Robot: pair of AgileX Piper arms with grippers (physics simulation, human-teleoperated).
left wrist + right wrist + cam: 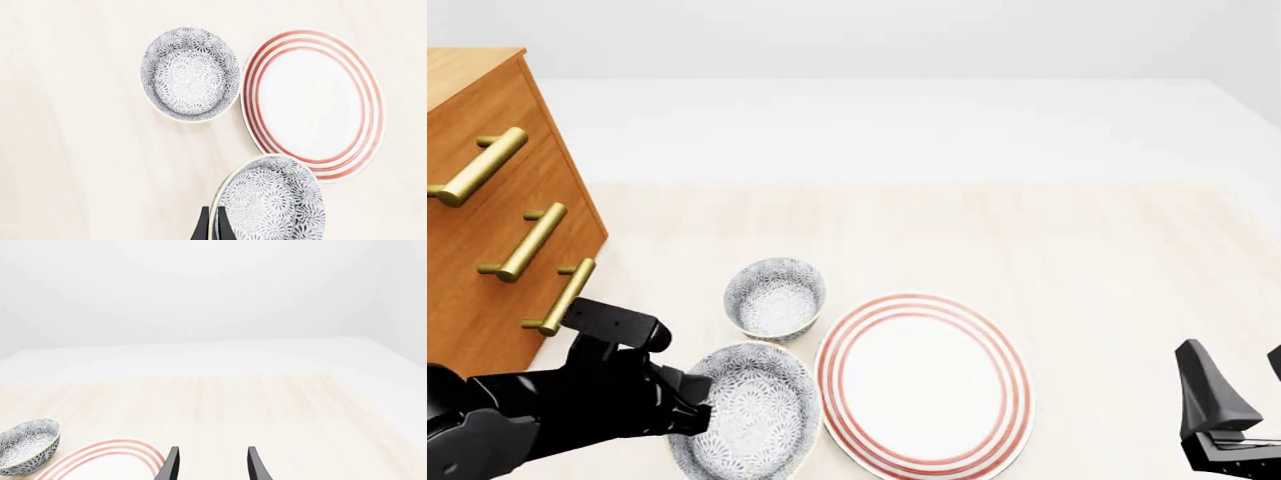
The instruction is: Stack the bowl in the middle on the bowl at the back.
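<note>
1. Nearest the front camera, at the lower left, the left gripper [701,415] comes in on its black arm and meets the left rim of the bowl in the middle [747,412].
2. Left wrist view: two dark fingers [200,226] sit on either side of that bowl's rim, one outside the wall, one inside. The jaws are closed narrowly on the rim.
3. Bowl in the middle: white with a fine grey pattern, wide and shallow, at the near edge of the light wooden table [1068,250]. Whether it is raised off the surface cannot be told.
4. Far left, a wooden drawer cabinet [494,220] with brass handles stands at the table's edge.
5. Bowl at the back [774,298]: same grey pattern, narrower and deeper, upright on the table, just beyond the middle bowl and apart from it.
6. Right of both bowls lies a large white plate [924,382] with red rings, flat on the table. Its left edge is just beside the middle bowl; contact cannot be confirmed.
7. Far right, the right gripper [1234,375] stands well apart from all the crockery.
8. Right wrist view: its two fingertips [172,462] are spread with open space between them, holding nothing.
</note>
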